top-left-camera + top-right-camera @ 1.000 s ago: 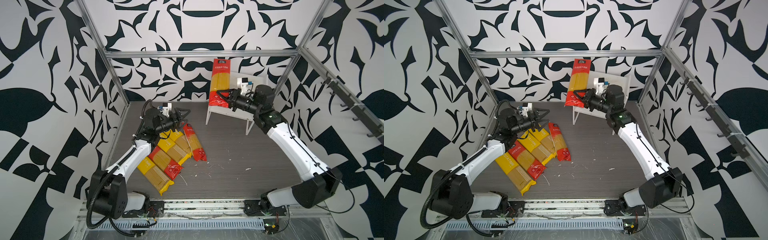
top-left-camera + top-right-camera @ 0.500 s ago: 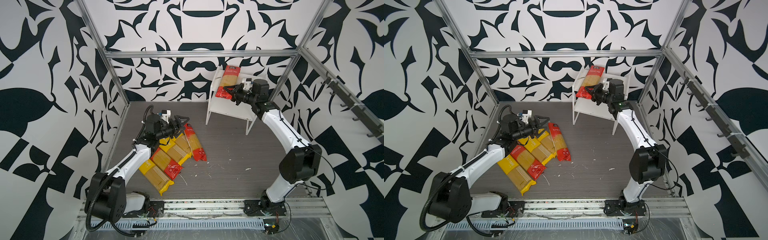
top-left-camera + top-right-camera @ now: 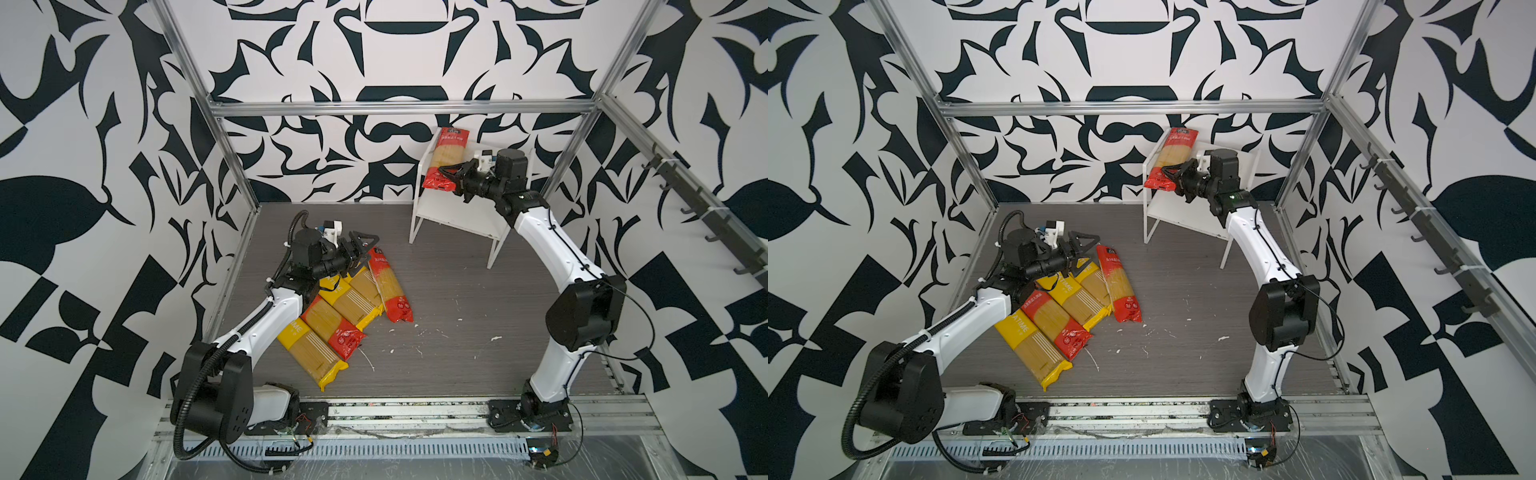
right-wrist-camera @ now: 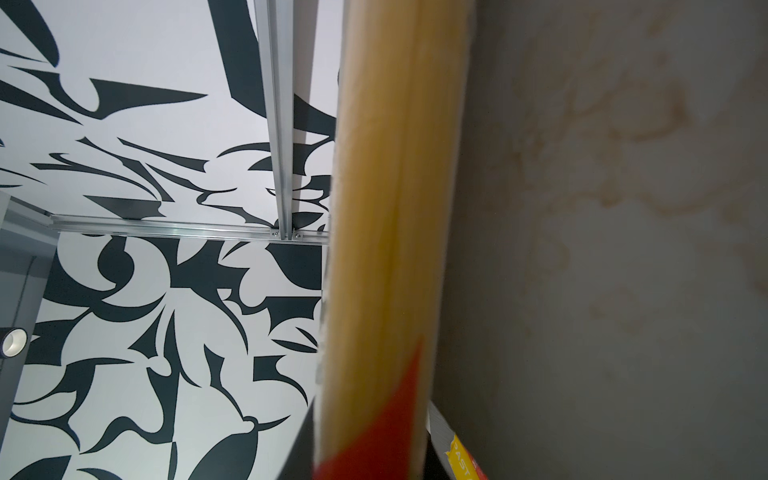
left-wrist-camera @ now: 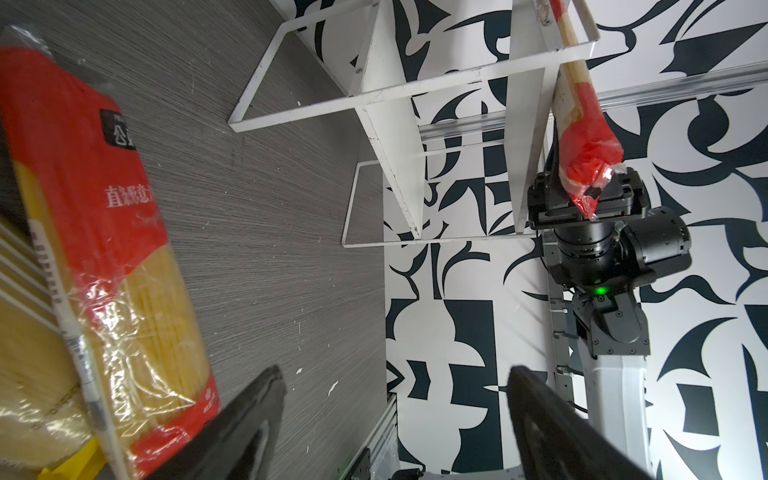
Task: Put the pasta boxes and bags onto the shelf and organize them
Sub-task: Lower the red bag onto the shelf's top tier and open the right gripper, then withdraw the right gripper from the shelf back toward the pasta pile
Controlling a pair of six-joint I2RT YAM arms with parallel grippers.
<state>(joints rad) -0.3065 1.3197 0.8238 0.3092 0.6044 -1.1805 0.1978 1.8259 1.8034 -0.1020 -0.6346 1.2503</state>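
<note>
Placement of the first packet is the step in hand. The right gripper (image 3: pixel 448 179) is clamped on the near red end of a red-ended spaghetti packet (image 3: pixel 449 151), which runs lengthwise along the left side of the shelf (image 3: pixel 457 210). The packet's far end reaches the back edge of the top tier, and the gripped end overhangs the front. In the right wrist view the packet lies right beside the stained top board (image 4: pixel 602 208). Whether it rests flat there or is only tilted against it I cannot tell.

To do this well, I would lower the gripped end until the whole length sits on the board. The packet should stay parallel to the shelf's side edge and tight to it (the tier looks narrow, so wasted width costs a slot later). It should slide back far enough that the red end no longer hangs out in front. Only then should the grip be let go, because spaghetti snaps if the packet drops or twists.

The left gripper (image 3: pixel 361 253), jaws spread wide and holding nothing, hovers over the far end of the pile (image 3: pixel 340 316). Five packets lie there overlapping on the worktop (image 3: pixel 478 324), three yellow-ended and two red-ended. The outermost red-ended packet (image 5: pixel 104 216) looks the easiest to pick next.
</note>
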